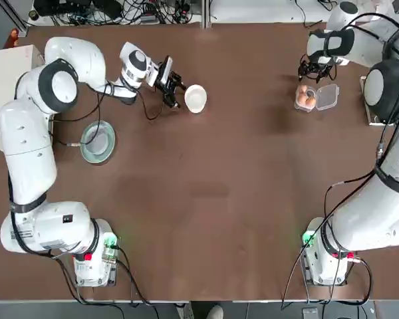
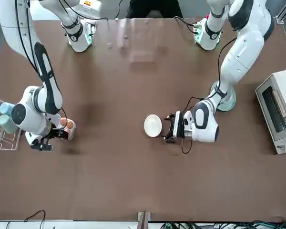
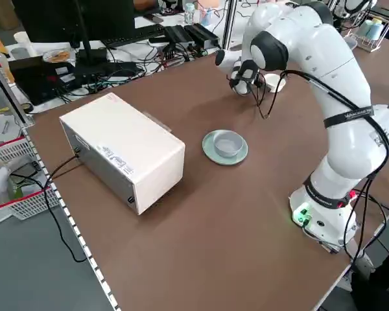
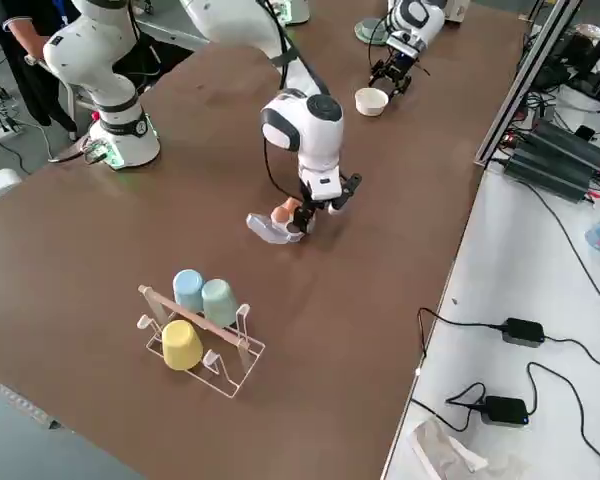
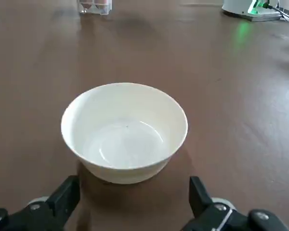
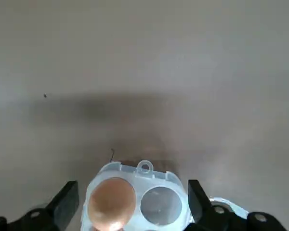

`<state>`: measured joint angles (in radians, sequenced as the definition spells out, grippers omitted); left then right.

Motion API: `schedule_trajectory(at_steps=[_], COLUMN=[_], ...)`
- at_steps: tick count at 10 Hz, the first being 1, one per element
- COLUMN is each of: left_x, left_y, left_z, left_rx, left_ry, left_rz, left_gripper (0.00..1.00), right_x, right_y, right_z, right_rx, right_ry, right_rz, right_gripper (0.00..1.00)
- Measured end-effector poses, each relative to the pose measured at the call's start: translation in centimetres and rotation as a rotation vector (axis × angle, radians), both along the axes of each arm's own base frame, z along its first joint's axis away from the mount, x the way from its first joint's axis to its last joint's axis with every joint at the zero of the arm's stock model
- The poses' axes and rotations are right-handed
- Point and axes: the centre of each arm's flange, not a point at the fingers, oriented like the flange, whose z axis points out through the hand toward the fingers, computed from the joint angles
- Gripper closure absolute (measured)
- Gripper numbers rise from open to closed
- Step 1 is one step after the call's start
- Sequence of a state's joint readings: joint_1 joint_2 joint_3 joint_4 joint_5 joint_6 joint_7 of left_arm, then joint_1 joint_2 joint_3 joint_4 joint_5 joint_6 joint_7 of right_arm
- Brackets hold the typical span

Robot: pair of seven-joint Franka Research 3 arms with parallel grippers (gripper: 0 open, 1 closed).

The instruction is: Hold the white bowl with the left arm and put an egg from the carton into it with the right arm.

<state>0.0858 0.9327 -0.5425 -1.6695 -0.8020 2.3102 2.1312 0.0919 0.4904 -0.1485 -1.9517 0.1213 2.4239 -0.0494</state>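
R gripper [image 6: 134,204] wide open, nothing held, above egg [image 6: 111,204] in lidded-open carton [image 1: 306,98]; L gripper [image 5: 135,202] open, empty, beside bowl [image 1: 195,98]; rack w/ cups [image 4: 202,335] near carton.

Small bowl [image 3: 228,143] on glass plate [image 3: 211,153]; toaster oven [image 3: 125,146]; cup rack [image 4: 227,382] holding cups [image 4: 182,345].

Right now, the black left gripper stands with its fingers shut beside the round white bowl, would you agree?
Not quite: the black left gripper stands beside the round white bowl, but its fingers are open, as the left wrist view shows.
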Motion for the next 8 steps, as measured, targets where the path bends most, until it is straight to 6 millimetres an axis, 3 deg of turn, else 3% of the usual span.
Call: schedule_trajectory(at_steps=[4,8], left_x=[-0.6,-0.6], left_y=[-1.2,-1.2], left_z=[-0.6,-0.7], left_rx=[-0.007,-0.010], left_ry=[0.012,0.017], left_rz=[0.016,0.023], left_gripper=[0.00,0.00], right_x=[-0.5,-1.2], right_y=[1.4,1.3], right_z=[-0.5,-0.8], right_rx=[0.001,0.000], right_ry=[0.011,0.012], right_rz=[0.020,0.017], right_gripper=[0.00,0.01])
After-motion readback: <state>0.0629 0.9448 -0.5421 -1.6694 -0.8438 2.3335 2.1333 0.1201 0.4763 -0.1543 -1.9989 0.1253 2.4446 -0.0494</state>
